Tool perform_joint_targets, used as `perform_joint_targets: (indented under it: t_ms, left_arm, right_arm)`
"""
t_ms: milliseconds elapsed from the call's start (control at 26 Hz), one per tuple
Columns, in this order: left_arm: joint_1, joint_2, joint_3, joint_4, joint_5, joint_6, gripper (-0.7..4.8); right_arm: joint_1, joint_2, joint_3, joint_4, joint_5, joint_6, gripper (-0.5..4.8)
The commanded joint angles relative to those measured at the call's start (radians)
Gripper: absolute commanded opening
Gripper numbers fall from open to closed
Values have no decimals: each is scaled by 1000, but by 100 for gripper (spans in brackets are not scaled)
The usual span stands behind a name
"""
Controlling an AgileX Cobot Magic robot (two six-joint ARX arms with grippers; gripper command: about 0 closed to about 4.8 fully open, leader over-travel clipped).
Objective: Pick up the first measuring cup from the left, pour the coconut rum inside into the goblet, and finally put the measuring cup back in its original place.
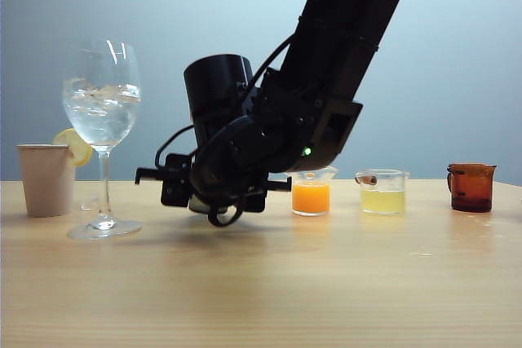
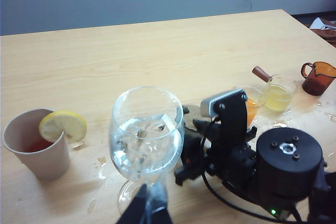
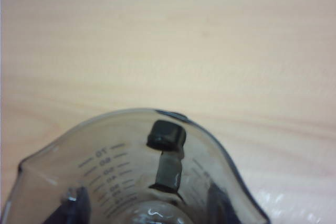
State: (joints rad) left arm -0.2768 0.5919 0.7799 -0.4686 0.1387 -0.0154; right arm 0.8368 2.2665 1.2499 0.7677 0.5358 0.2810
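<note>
The smoky grey measuring cup fills the lower part of the right wrist view from above. My right gripper is shut on it, one finger on each side wall. Only a small glint of clear coconut rum shows at its bottom. In the exterior view the right gripper hangs low over the table, right of the goblet, and hides nearly all of the cup. The goblet stands upright with ice and clear liquid. My left gripper is shut, with nothing in it. It is higher than the goblet's stem.
A beige paper cup with a lemon slice stands left of the goblet. Right of the arm, in a row, are a clear cup of orange liquid, a cup of pale yellow liquid and an amber cup. Wet spots lie near the goblet's foot.
</note>
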Motion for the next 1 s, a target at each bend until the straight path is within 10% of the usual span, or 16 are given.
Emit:
perform_joint_targets:
  t_ms: [38,999]
  left_arm:
    - [2,-2,2,10,3,4,-3]
    - [2,-2,3,10,3,4,-3]
  right_arm:
    - [-13,4,35,-9,33,1,202]
    - [-1,77,113,-53,31,-113,202]
